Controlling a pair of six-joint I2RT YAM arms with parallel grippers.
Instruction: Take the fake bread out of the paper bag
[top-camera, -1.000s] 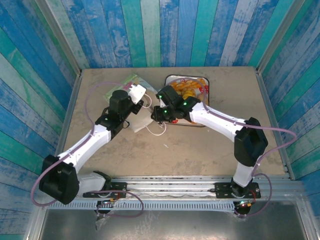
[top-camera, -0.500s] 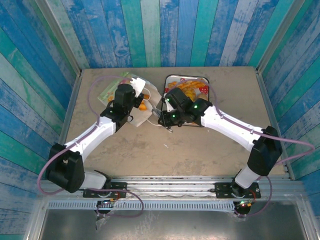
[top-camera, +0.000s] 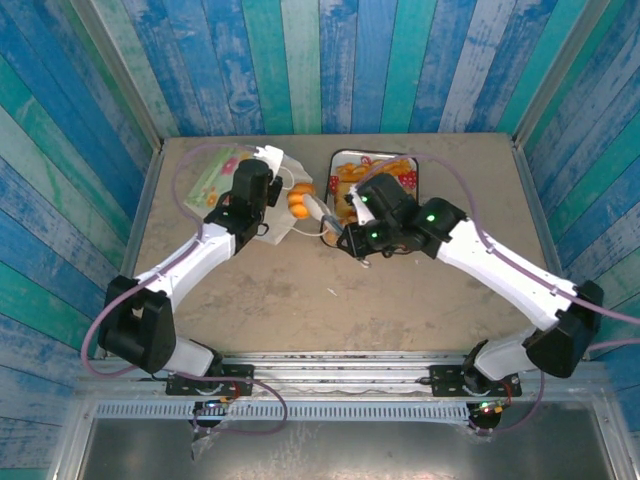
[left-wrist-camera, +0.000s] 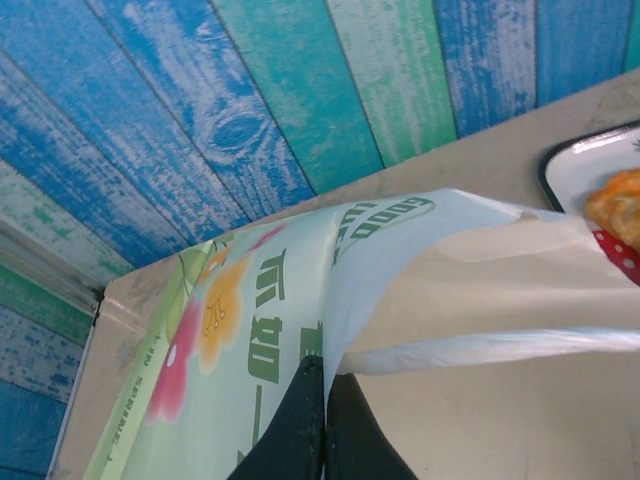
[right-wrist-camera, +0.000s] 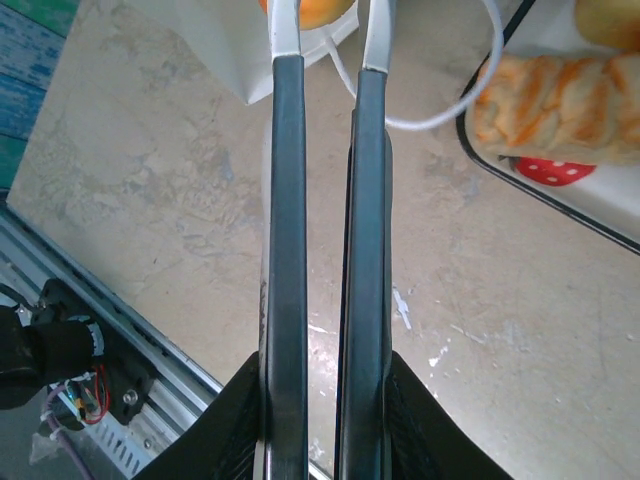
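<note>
Top external, left to right: left arm (top-camera: 190, 265) slanting up from the near-left corner toward the far left-centre of the table (top-camera: 400, 300). At its end the left gripper (left-wrist-camera: 322, 375), fingers pressed together on a fold of the paper bag (top-camera: 282, 168), pinching it. Bag tilted, printed face with green lettering turned toward the left wall.

Just right of the bag, fake bread (top-camera: 298, 197): orange pieces between bag and tray, more lying on the strawberry-printed tray (top-camera: 410, 168). Over the tray's near edge, right arm (top-camera: 490, 260) reaching in from the right. On it the right gripper (right-wrist-camera: 325, 30), fingers nearly together with a slim gap, tips gripping an orange piece. White cord handle (right-wrist-camera: 440, 118) looping past them; gripped or not, cannot tell. Close by on the tray, a twisted roll (right-wrist-camera: 560, 100).

Beige, scuffed table. Blue and green plank walls (top-camera: 300, 60) on three sides, close behind bag and tray. Bare table across the near half up to the metal rail (top-camera: 340, 362), also right of the tray.
</note>
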